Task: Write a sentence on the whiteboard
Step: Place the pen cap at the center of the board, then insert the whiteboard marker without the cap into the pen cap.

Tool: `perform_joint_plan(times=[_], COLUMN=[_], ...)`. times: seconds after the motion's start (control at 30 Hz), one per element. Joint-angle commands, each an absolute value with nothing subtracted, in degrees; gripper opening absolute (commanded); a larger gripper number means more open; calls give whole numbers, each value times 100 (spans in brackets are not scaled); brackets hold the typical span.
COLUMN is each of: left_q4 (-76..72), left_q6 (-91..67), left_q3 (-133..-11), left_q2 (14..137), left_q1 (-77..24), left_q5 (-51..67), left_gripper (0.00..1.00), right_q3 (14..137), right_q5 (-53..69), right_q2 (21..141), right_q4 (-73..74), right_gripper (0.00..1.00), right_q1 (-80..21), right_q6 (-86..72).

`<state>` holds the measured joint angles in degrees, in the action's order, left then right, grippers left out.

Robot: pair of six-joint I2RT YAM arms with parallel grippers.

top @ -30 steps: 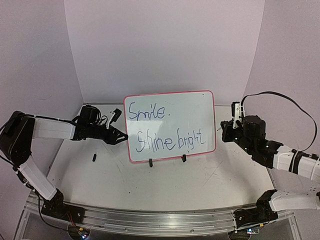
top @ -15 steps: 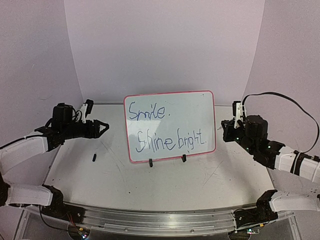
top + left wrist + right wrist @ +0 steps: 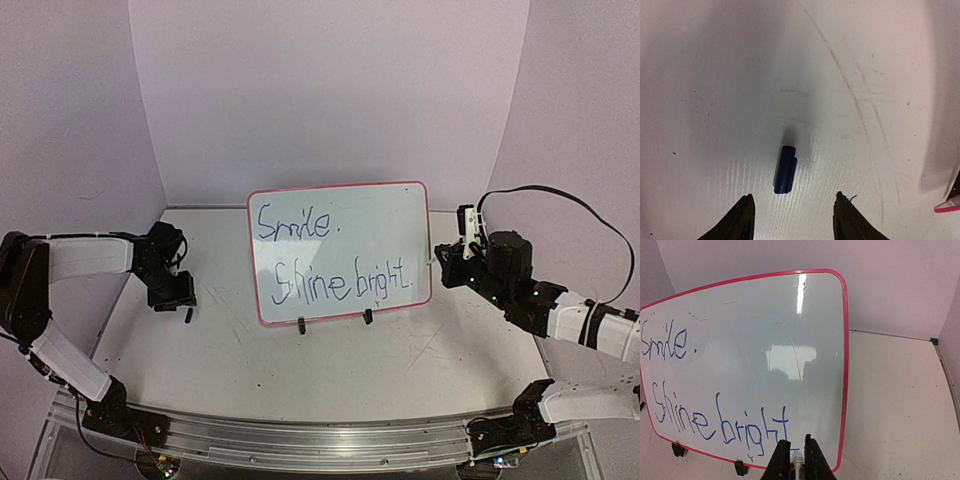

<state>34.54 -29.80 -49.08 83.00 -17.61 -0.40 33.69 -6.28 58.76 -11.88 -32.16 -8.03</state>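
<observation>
Just scuffed table [image 3: 300, 370] beneath whiteboard [image 3: 345, 205], lilac walls [image 3: 330, 90].

Between my right fingers [image 3: 815, 462] the marker [image 3: 797, 458] shows only its tip; the whiteboard [image 3: 765, 330] is cut off at the left.

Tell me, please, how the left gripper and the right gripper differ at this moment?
The left gripper is open and empty; the right gripper is shut on a marker. The left gripper points down at the table, above a blue cap; the right gripper faces the whiteboard, near its lower right corner. Both have black fingers.
</observation>
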Motion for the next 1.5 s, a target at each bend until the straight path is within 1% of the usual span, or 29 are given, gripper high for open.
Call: perform_joint_plan(times=[0.0,0.17,0.37,0.4,0.47,0.63,0.73,0.83,0.9,0.97,1.03,1.07,1.17,1.23,1.3,1.37,1.47], left_q4=[3718,3648,3622,3628,3625,3613,3605,3588,3602,3585,3581,3519,3137,2976,2095,1387,673], left_q6=[-2316,-1985,-1753,-1703,-1688,-1553,-1459,-1468,-1531,-1652,-1641,-1589,-1420,-1301,-1218,-1012,-321], left_q3=[-5375,-5471,-5512,-5498,-5438,-5399,-5437,-5445,-5451,-5357,-5240,-5177,-4969,-4945,-4717,-4568,-4453], left_q2=[9064,9720,9915,9971,9896,9728,9503,8971,8543,7860,7436,7157,6165,5945,5637,5536,5733], left_q1=[-1661,-1588,-1561,-1562,-1557,-1561,-1557,-1582,-1584,-1596,-1628,-1699,-2339,-2844,-3427,-3768,-4272], left_q5=[-117,-39,-18,161,343,319,567,1011,1292,1839,2287,2574,3238,3445,3458,3298,2852], left_gripper=[54,48,44,38,35,13,6,0,0,0,0,0,0,0,0,0,0], right_q3=[3443,3443,3460,3474,3511,3611,3741,3881,4018,4220,4412,4518,4886,5012,5290,5421,5553], right_q5=[-497,-440,-405,-383,-357,-277,-132,108,349,892,1336,1752,2695,3087,3714,4093,4267], right_q2=[5776,5748,5786,5836,5847,5941,6051,6087,6142,6264,6385,6461,6760,6884,7110,7265,7425], right_q4=[-1274,-1273,-1289,-1300,-1301,-1326,-1327,-1327,-1301,-1249,-1248,-1248,-1295,-1395,-1482,-1555,-1547], right_gripper=[0,0,0,0,0,0,0,0,0,0,0,0,0,0,0,0,0], right_q1=[-3217,-3217,-3221,-3217,-3222,-3217,-3217,-3217,-3219,-3217,-3217,-3219,-3217,-3221,-3217,-3233,-3331], right_q6=[-827,-800,-816,-824,-826,-835,-875,-967,-1003,-1108,-1199,-1267,-1513,-1661,-1834,-1921,-1946])
